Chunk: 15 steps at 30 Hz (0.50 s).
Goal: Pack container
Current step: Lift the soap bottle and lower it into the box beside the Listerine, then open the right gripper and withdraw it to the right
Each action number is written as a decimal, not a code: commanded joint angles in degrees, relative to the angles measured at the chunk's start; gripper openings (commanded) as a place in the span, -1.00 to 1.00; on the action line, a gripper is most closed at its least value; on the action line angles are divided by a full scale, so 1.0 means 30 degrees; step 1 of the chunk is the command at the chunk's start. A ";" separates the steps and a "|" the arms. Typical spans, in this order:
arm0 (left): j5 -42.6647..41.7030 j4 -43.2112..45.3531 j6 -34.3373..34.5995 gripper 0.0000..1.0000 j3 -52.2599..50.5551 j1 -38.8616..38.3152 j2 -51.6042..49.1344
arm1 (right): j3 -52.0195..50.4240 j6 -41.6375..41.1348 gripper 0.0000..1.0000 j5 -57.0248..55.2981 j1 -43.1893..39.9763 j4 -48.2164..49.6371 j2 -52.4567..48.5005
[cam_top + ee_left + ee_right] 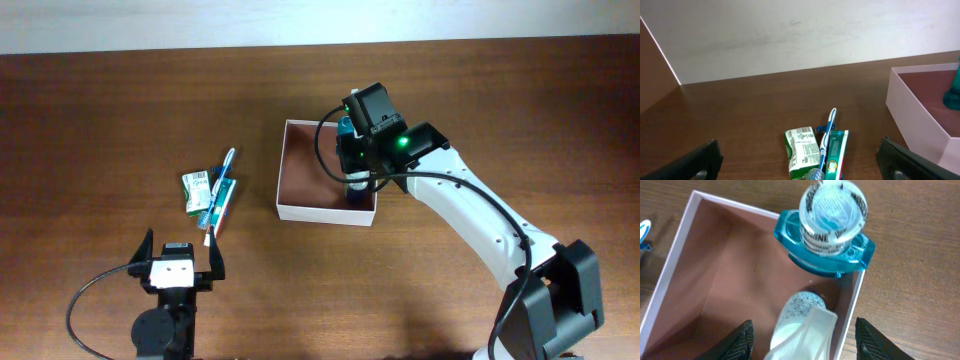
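The container (300, 170) is a shallow square box with white walls and a reddish-brown inside, at the table's middle. My right gripper (357, 168) hangs over its right side. In the right wrist view a teal bottle (820, 260) with a clear cap stands in the far right corner of the container (715, 275). A white tube-like item (802, 325) sits between my right gripper's (807, 340) fingers, with gaps on both sides; the jaws are open. My left gripper (181, 245) stays wide open near the front edge, holding nothing.
A green soap box (801, 150), a blue-and-white toothbrush (827, 135) and a teal toothpaste box (837, 152) lie together on the wood just ahead of my left gripper (800, 160), left of the container's wall (912, 107).
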<state>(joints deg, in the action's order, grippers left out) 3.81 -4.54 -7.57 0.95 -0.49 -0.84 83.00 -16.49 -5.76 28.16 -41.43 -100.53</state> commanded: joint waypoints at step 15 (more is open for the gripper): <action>-0.0211 0.0051 -0.0299 0.99 -0.0153 0.0095 0.0182 | 0.0189 -0.0656 0.18 -0.2827 -0.0976 -0.2251 0.5850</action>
<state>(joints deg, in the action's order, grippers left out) 3.81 -4.56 -7.57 0.95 -0.49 -0.84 83.02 -16.60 -8.49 27.38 -46.98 -83.61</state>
